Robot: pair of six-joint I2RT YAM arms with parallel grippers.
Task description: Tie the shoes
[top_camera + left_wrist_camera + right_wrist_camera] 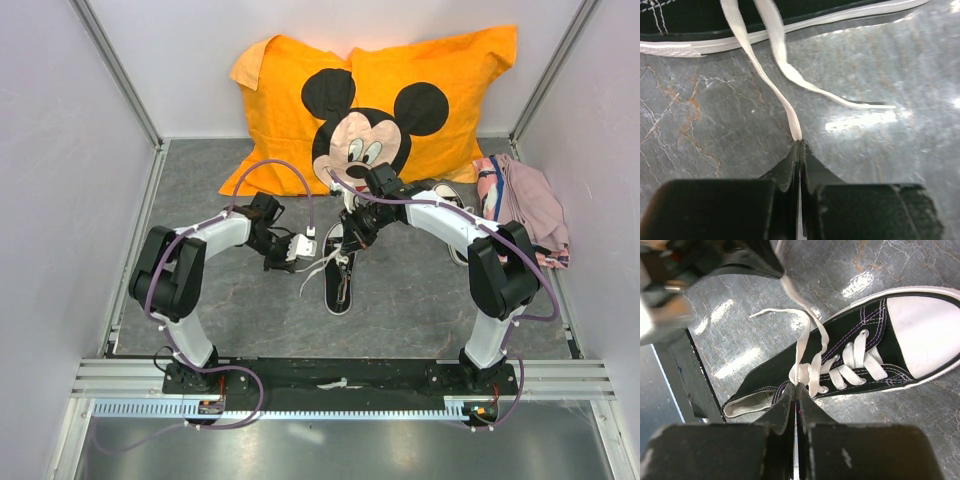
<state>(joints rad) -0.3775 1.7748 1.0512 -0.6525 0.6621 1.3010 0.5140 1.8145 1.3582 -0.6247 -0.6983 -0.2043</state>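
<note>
Pinching one white lace point(771, 86), the left pincer point(800, 146) held it stretched from the black sneaker point(340, 285) lying just before the Mickey Mouse pillow point(290, 90). The right pincer point(796, 388) clamped the other lace point(802, 352) at its top eyelets, seemingly anchoring for a knot.

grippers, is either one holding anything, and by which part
The left gripper pinches one flat white lace of the black canvas sneaker out on its loose run; the right gripper pinches the other lace right beside the top eyelets.

Bench point(200, 180): grey marble-pattern top, glare patches. Walls point(60, 120): plain white panels, aluminium posts point(120, 75). Orange cartoon-mouse pillow point(290, 90) against rear wall.
</note>
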